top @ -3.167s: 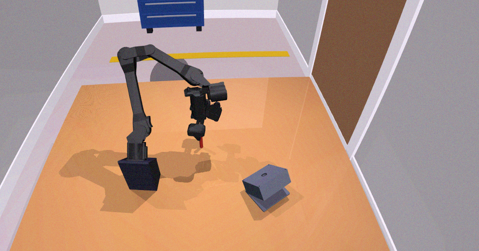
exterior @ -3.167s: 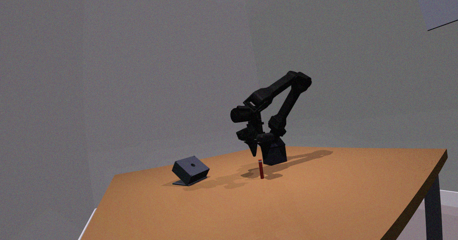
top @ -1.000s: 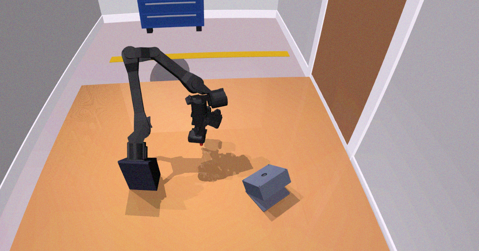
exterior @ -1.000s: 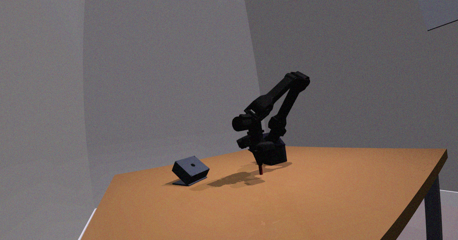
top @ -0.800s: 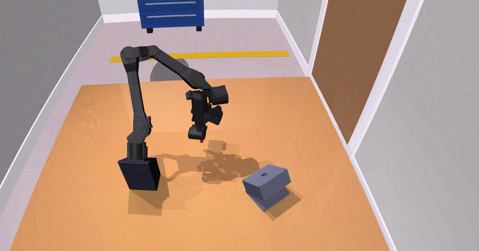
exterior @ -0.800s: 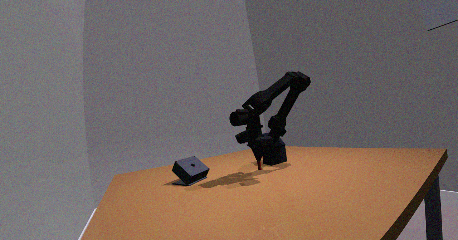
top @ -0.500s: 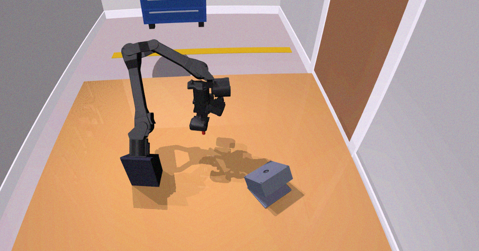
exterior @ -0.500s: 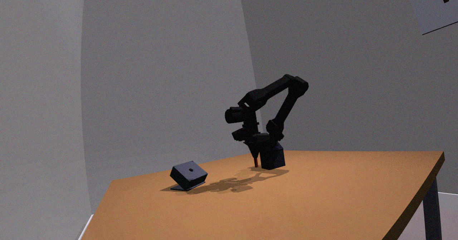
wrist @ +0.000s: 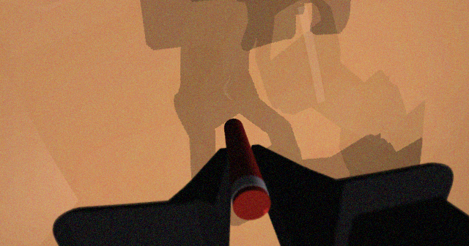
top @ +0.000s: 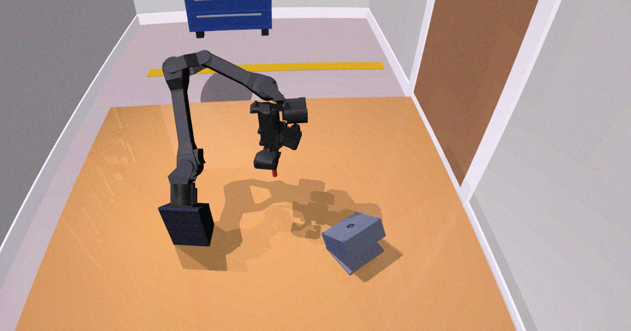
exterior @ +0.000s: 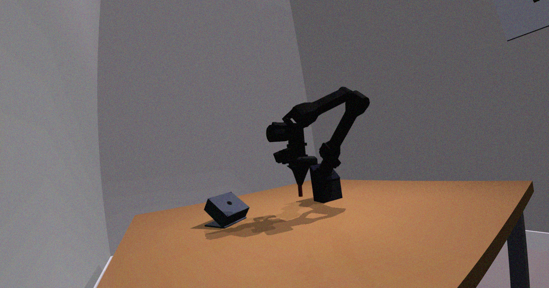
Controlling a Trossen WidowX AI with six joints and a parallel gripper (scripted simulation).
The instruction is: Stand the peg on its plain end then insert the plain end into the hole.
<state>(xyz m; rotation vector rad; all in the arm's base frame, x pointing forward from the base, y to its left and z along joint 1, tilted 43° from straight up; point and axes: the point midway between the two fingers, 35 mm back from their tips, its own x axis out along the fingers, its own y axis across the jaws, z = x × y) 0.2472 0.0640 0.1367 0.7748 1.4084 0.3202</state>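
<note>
The red peg (top: pixel 274 173) (exterior: pixel 300 191) (wrist: pixel 240 154) is held upright, its plain end pointing down and its white-banded end up between the fingers. My gripper (exterior: pixel 300 184) (wrist: pixel 239 154) is shut on the peg and points down, with the peg's lower end above the table. The sloped panel (top: pixel 335 235) (exterior: pixel 236 207) stands to the right of the gripper in the top view and to the left in the exterior view. Its single dark hole (top: pixel 350 225) (exterior: pixel 229 202) is in the tilted upper face. The panel is out of the wrist view.
The arm's dark base block (top: pixel 187 225) (exterior: pixel 326 186) stands on the wooden table (top: pixel 132 298) (exterior: pixel 364 247). The arm arches from it to the gripper. The arm's shadow falls on the table beneath the peg and towards the panel. A blue drawer cabinet (top: pixel 227 6) stands beyond the table.
</note>
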